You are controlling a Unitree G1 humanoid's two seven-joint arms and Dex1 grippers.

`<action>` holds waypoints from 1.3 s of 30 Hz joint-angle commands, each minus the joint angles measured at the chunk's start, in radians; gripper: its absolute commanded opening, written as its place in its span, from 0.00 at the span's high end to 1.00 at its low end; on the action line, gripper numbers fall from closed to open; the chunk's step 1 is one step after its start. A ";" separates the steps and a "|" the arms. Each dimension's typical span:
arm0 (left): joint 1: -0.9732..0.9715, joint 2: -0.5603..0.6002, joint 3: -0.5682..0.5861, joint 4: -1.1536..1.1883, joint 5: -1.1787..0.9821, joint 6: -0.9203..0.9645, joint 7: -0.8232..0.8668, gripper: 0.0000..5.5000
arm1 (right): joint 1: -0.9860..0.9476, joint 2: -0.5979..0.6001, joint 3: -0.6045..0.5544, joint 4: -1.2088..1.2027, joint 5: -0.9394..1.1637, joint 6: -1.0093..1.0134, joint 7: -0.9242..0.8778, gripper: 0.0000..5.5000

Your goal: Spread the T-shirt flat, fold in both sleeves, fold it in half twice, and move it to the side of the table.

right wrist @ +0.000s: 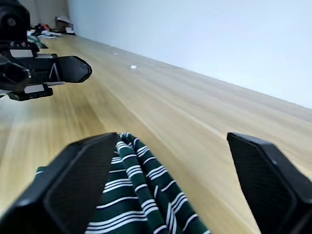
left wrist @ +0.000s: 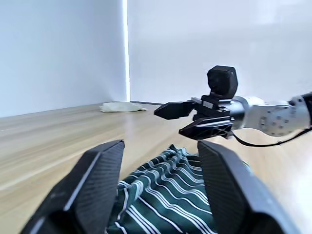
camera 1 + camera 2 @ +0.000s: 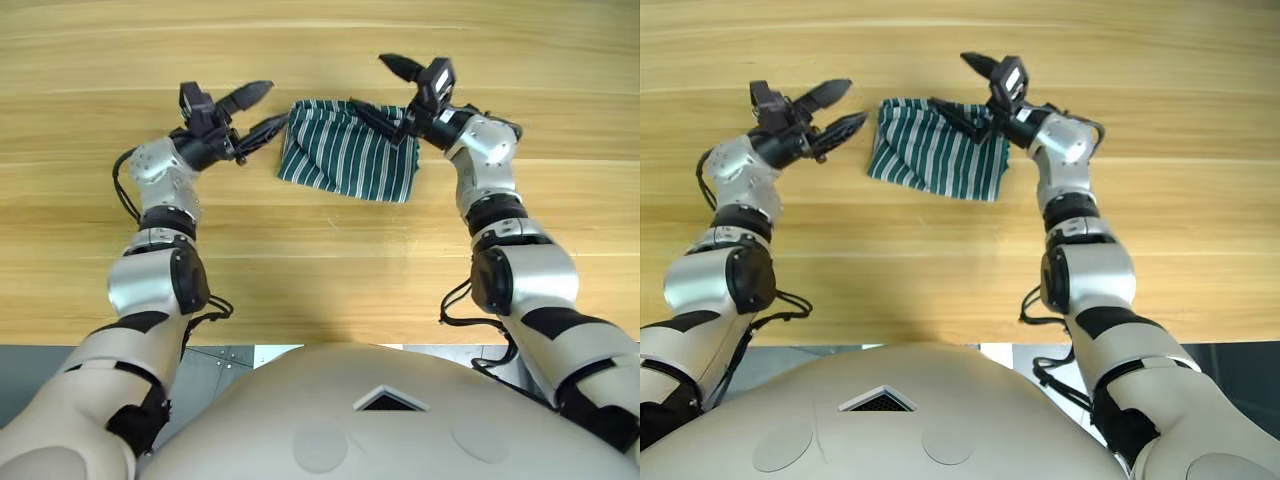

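A green T-shirt with white stripes (image 3: 345, 148) lies folded in a small, slightly rumpled bundle on the wooden table (image 3: 320, 260). My left gripper (image 3: 264, 108) hovers open just left of the bundle's edge, its fingers (image 2: 97, 180) pointing at the cloth (image 2: 165, 195). Over the bundle's far right corner my right gripper (image 3: 382, 88) stands open, with its lower finger above the fabric and nothing clamped. In the right wrist view the striped cloth (image 1: 131, 195) shows beside one wide-spread finger (image 1: 83, 175). Each wrist view shows the other gripper across the shirt (image 2: 170, 122) (image 1: 70, 80).
Bare wood surrounds the bundle on all sides. The table's near edge (image 3: 300, 345) runs close to my body. A pale crumpled cloth (image 2: 122, 107) lies far off by the white wall. Small clutter (image 1: 48, 29) sits at a distant end.
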State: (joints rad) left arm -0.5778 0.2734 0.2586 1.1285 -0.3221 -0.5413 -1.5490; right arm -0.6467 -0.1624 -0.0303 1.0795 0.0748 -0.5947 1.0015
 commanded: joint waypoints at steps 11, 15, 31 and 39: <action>0.026 0.014 -0.172 0.015 0.132 -0.184 0.116 0.91 | 0.057 0.004 0.198 -0.126 -0.082 -0.034 0.116 0.73; -0.004 0.036 -0.257 0.060 0.310 -0.250 0.373 1.00 | 0.025 0.008 0.208 -0.100 -0.099 -0.026 0.063 0.85; -0.034 0.057 -0.442 0.116 0.581 -0.318 0.761 1.00 | -0.092 0.022 0.371 0.139 -0.440 0.026 -0.446 0.99; -0.030 0.081 -0.517 0.117 0.670 -0.312 0.841 1.00 | -0.094 0.022 0.407 0.188 -0.486 0.063 -0.510 0.99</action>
State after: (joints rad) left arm -0.5923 0.3315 -0.2129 1.2412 0.2871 -0.8561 -0.7470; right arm -0.7295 -0.1337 0.3645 1.2397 -0.3838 -0.5721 0.4990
